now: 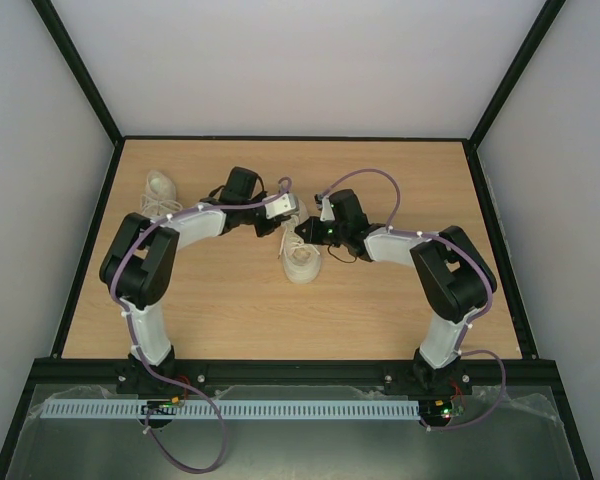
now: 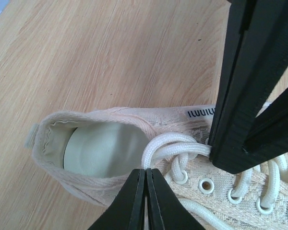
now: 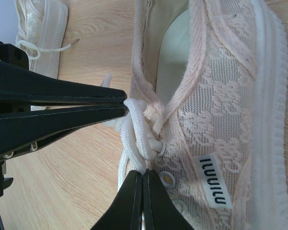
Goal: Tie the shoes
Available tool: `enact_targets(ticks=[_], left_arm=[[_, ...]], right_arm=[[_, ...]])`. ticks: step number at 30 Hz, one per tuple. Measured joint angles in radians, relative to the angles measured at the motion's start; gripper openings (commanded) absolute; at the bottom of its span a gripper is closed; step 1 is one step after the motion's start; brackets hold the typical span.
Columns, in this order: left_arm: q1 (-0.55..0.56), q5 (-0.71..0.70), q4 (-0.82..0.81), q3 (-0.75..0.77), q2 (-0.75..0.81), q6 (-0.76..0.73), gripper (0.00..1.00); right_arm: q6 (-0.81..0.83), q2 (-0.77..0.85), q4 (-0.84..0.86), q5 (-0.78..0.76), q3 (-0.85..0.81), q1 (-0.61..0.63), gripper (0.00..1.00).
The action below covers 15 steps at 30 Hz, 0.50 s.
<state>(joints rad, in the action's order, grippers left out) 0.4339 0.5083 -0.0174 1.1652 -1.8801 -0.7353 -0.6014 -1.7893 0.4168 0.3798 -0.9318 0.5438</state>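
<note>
One cream-white shoe (image 1: 302, 262) lies mid-table, its opening toward the grippers; it also shows in the left wrist view (image 2: 96, 148) and the right wrist view (image 3: 216, 110). Its white lace (image 2: 182, 146) is crossed into a loop at the top eyelets. My left gripper (image 1: 286, 222) is shut, its tips (image 2: 145, 172) pinching one end of that loop. My right gripper (image 1: 302, 232) is shut, its tips (image 3: 142, 173) pinching the lace (image 3: 137, 129) from the other side. The two grippers meet over the shoe's tongue. The second shoe (image 1: 160, 190) lies at the far left, untouched.
The second shoe (image 3: 41, 28) with a loose lace end lies close behind the left gripper in the right wrist view. Bare wooden tabletop (image 1: 220, 300) surrounds the middle shoe. Black frame rails and white walls border the table.
</note>
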Motion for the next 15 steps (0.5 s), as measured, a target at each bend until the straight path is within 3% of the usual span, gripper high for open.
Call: enact_targets(ticks=[15], left_arm=[[0.004,0.068,0.002,-0.035,0.069,-0.018,0.02]], right_arm=[[-0.006,0.0,0.0,0.01,0.0,0.0,0.01]])
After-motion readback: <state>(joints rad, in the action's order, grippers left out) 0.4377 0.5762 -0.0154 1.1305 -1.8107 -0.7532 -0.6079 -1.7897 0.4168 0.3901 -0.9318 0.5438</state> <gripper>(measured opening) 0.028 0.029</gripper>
